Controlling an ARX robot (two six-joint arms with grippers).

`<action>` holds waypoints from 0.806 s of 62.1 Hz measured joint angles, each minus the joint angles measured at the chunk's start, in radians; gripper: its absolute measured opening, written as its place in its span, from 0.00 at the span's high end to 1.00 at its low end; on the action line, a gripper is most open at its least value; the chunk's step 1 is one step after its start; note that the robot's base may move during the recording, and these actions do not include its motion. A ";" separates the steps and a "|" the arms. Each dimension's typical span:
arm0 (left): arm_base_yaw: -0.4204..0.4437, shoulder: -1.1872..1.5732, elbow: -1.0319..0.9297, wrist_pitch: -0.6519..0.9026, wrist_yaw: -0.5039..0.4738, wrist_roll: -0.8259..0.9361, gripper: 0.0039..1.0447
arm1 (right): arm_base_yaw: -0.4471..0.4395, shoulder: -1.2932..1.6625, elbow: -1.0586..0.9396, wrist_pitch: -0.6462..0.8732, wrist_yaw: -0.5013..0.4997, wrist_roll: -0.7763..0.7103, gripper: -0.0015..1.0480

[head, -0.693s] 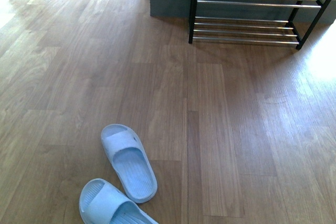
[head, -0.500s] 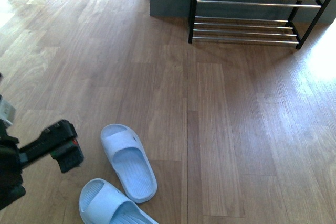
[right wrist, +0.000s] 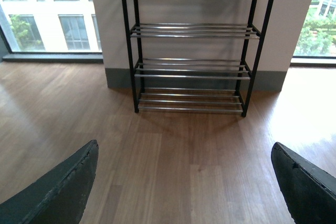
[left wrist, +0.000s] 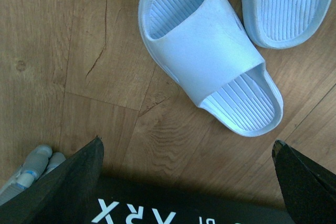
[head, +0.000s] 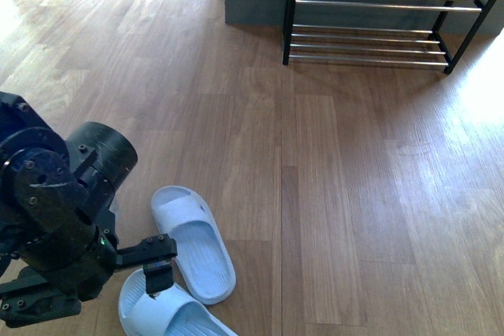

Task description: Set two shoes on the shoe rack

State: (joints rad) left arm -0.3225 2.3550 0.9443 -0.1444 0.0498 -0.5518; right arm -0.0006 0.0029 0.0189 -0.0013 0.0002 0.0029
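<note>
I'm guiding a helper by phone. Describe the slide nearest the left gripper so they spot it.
From the shoe rack at the far wall, come back over the floor to two pale blue slides. It is the nearer slide, cut by the picture's bottom edge, under the left gripper; its twin lies beyond.

Left arm (head: 63, 218) angled downward; left gripper (head: 157, 264) and right gripper (right wrist: 184, 145) both spread wide.

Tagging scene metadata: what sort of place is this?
Probably a home-style entryway, maybe staged in an office building: a multi-tier shoe rack against the wall, pale blue slides on a wood-plank floor, and large windows facing other buildings.
</note>
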 joint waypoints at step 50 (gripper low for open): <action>-0.024 0.391 0.396 -0.323 0.067 0.223 0.09 | 0.000 0.000 0.000 0.000 0.000 0.000 0.09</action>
State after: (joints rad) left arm -0.3470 2.7457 1.3403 -0.4675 0.1165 -0.3290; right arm -0.0006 0.0029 0.0189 -0.0013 0.0002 0.0029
